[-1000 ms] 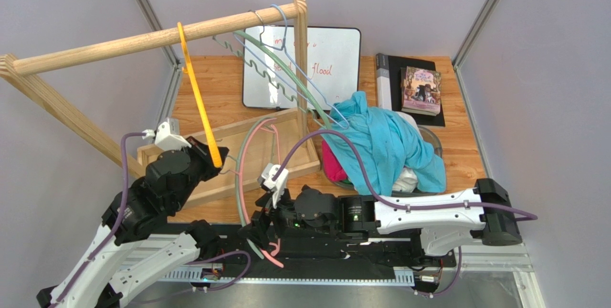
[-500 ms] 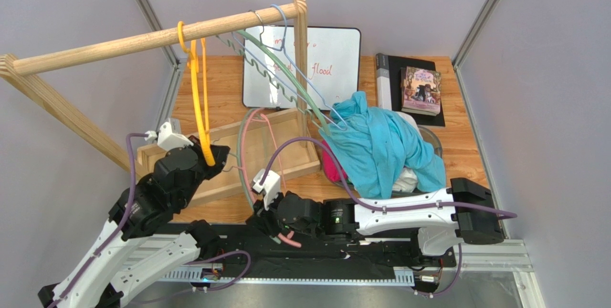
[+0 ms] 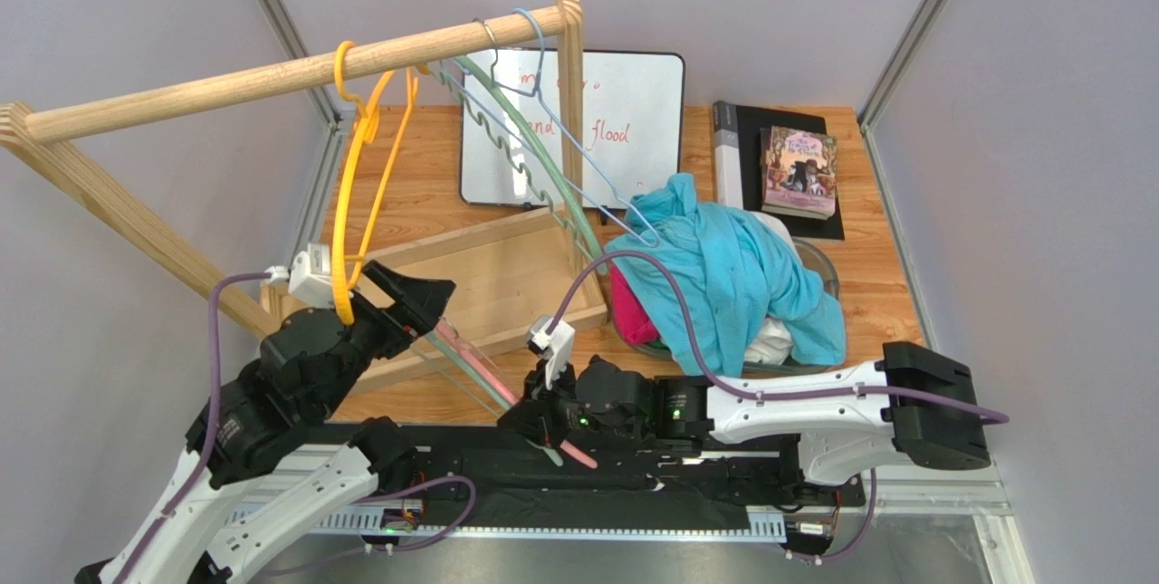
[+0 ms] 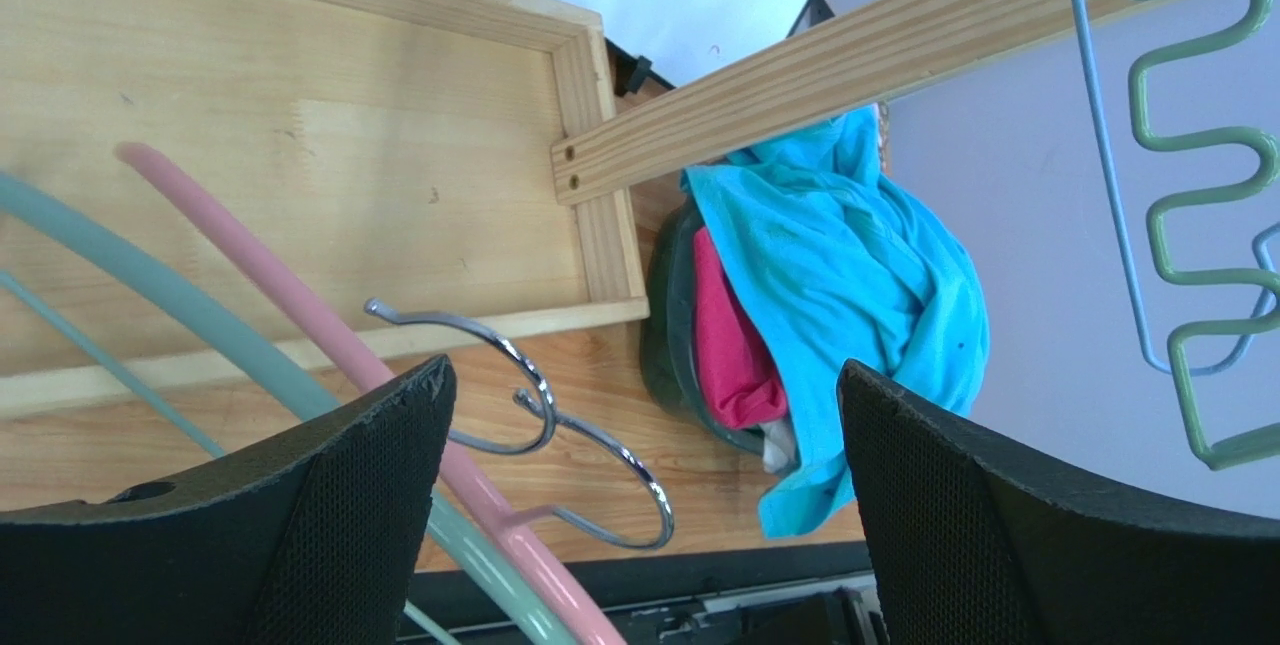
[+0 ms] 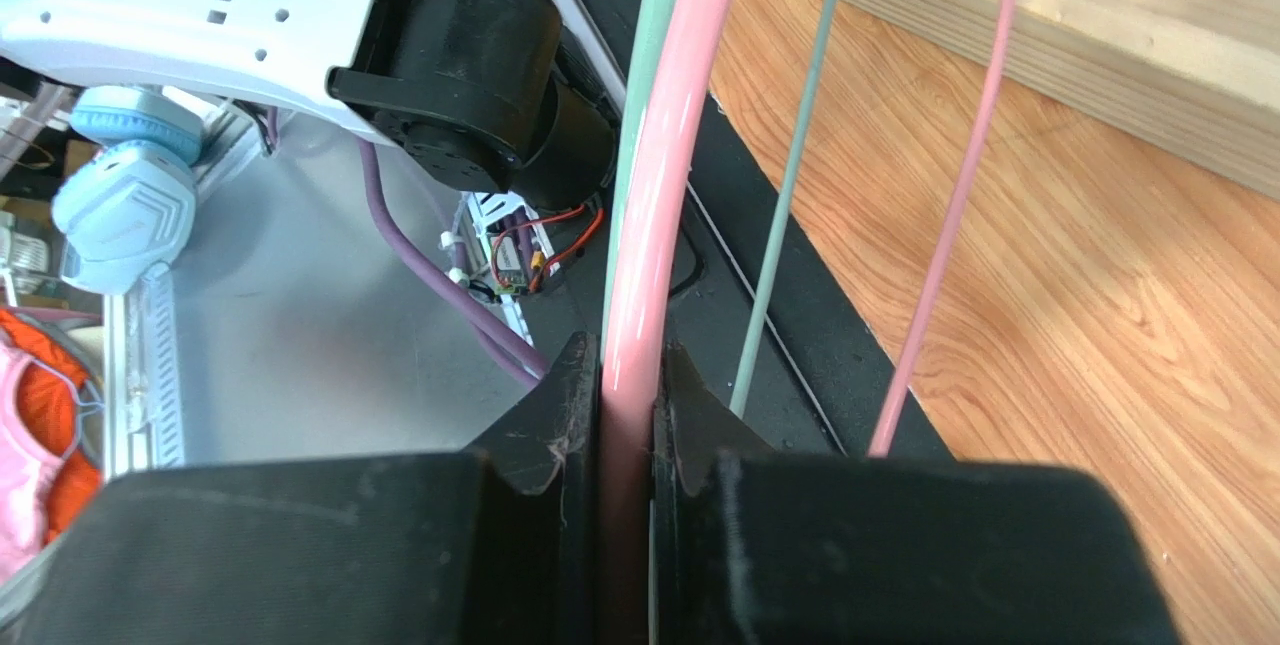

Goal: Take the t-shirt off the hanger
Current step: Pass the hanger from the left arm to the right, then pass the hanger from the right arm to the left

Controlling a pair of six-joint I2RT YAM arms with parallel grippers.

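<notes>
**Me:** On the far left, I see the yellow hanger (image 3: 357, 163) hooked over the wooden rail (image 3: 204, 88). My left gripper (image 3: 419, 306) hangs just right of its lower end, fingers spread wide apart.

**Desk:** And under it?

**Me:** On my left wrist feed, a pink hanger (image 4: 301, 315) and a green hanger (image 4: 181, 300) lie side by side across the wooden tray's (image 4: 594, 120) near edge.

**Desk:** Your right side?

**Me:** My right gripper (image 5: 624, 383) is clamped on the pink hanger's bar. Further right, the turquoise t-shirt (image 3: 728, 272) lies heaped over a dark bowl (image 3: 820, 262), a pink cloth (image 3: 629, 310) beneath. Whether a hanger sits inside it, I cannot tell.
</notes>
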